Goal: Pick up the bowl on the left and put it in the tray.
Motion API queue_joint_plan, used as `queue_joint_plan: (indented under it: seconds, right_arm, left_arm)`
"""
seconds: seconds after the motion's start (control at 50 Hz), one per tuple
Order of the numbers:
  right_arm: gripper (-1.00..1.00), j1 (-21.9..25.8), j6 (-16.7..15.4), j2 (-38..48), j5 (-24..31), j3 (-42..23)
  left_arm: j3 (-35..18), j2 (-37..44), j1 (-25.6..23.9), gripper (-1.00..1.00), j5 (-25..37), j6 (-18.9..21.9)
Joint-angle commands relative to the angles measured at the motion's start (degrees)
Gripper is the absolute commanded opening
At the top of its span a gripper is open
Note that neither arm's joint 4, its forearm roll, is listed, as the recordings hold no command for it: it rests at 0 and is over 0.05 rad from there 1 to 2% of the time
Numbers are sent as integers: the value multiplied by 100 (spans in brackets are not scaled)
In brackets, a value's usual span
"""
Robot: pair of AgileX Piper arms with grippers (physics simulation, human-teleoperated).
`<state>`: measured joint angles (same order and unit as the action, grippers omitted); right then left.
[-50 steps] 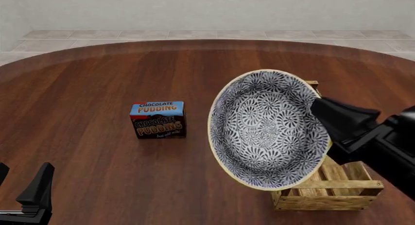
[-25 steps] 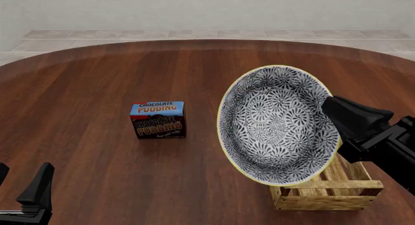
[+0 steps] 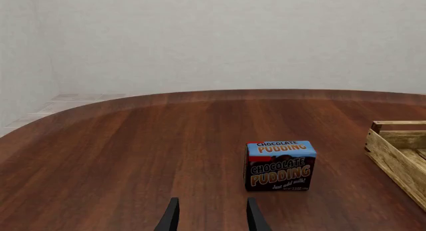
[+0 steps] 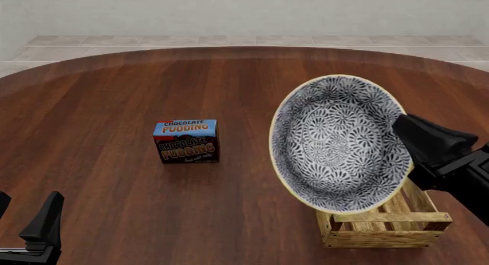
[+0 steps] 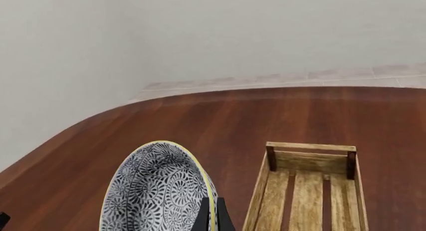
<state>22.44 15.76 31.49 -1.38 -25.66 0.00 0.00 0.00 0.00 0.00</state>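
Observation:
The bowl (image 4: 336,142), with a blue-grey floral inside and a cream rim, hangs tilted on edge above the table, its inside facing the front camera. My right gripper (image 4: 400,129) is shut on its right rim. Seen from the right wrist, the gripper (image 5: 210,215) pinches the rim, with the bowl (image 5: 156,188) beside the tray (image 5: 310,183). The light-wood slatted tray (image 4: 386,224) sits at the front right, partly hidden behind the bowl. My left gripper (image 4: 27,206) stands open and holds nothing at the front left corner, and its open fingers (image 3: 211,218) also show in the left wrist view.
A chocolate pudding box (image 4: 186,141) stands upright left of the table's centre, and it (image 3: 280,165) also shows in the left wrist view. The tray's end (image 3: 398,150) appears at that view's edge. The round wooden table (image 4: 114,93) curves away at the back.
My right gripper has carried the bowl to the right, so it now hangs further over the tray. The left arm and the pudding box have not moved.

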Motion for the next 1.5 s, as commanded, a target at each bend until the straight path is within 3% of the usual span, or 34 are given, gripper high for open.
queue_joint_plan:
  seconds: [0.02,0.96,1.5]
  right_arm:
    - [-100,-159,102,-31,-65,42]
    - [-100,-536,372,-124,-218,323]
    - [-100,-1005,520,-44,-466,528]
  left_arm:
    - [0,0,0,100,0,0]
    - [0,0,0,100,0,0]
    - [0,0,0,100,0,0]
